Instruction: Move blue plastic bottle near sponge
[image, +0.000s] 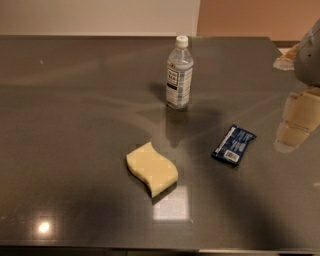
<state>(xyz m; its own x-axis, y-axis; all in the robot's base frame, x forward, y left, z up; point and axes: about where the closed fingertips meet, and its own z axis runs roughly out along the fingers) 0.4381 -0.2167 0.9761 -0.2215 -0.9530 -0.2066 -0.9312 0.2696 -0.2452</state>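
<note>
At the right edge of the view hangs the gripper (296, 125), pale and blocky under a grey arm part, over the right side of the table (75, 110). Whether it is spread or pressed together I cannot tell; it holds nothing that can be seen. A blue plastic bottle (179, 75) stands upright with its white cap on, toward the far middle of the table. Nearer the camera and slightly left lies the yellow sponge (151, 168), apart from the bottle. A dark-blue packet (233, 145) lies flat between sponge and gripper.
</note>
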